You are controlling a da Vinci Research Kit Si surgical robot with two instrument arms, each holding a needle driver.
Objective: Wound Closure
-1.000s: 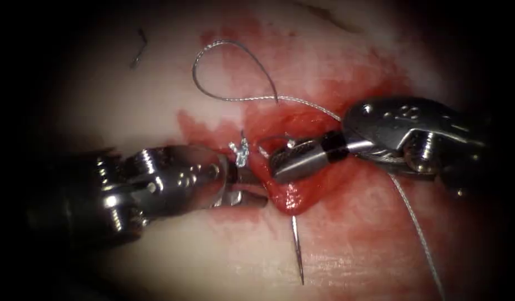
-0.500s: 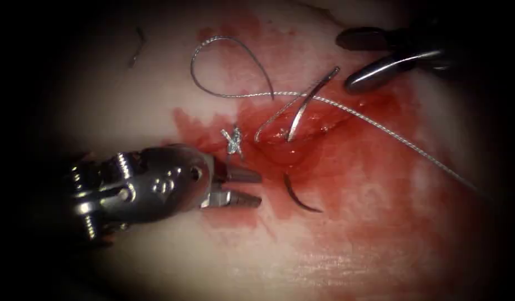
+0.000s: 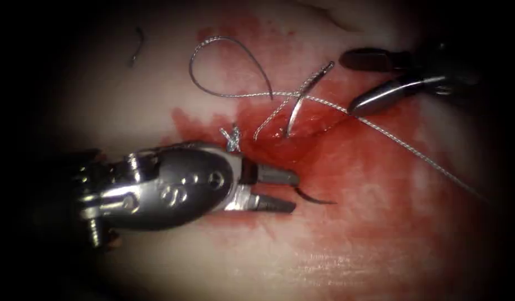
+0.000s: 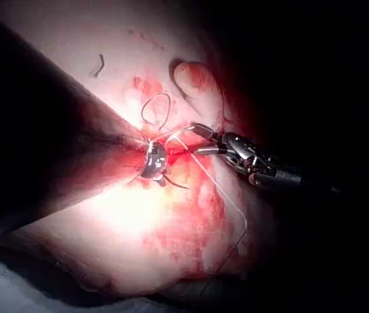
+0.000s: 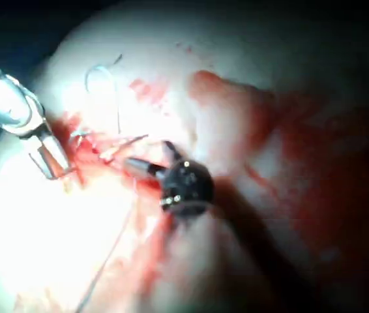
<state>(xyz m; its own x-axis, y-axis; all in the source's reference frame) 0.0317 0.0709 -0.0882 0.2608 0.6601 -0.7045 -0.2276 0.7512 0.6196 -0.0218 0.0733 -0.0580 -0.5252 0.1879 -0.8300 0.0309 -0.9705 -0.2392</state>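
Observation:
The curved needle (image 3: 302, 100) stands in the tissue (image 3: 157, 95), and neither tool holds it. Its rear end (image 3: 328, 67) rises free above the red cut (image 3: 302, 142); its dark tip (image 3: 316, 199) comes out lower down. My left tool (image 3: 286, 191) lies just left of that tip, jaws open and empty; the left wrist view shows it too (image 4: 156, 168). The right tool (image 3: 349, 81) hovers at the upper right of the cut, jaws open, nothing held, also seen in its own wrist view (image 5: 147, 160). Thread (image 3: 380, 125) runs from the needle's rear end down and left into the cut.
A knot (image 3: 232, 139) sits on the cut just above the left tool's wrist. A loose loop of thread (image 3: 213, 56) lies on the tissue above it. A short cut end of thread (image 3: 136, 47) lies at the far upper left. Red fluid (image 3: 369, 178) spreads around the cut.
The right tool let go of the needle in the cut, opened and drew back up and to the right. The left tool slid right toward the needle's tip, jaws a little wider.

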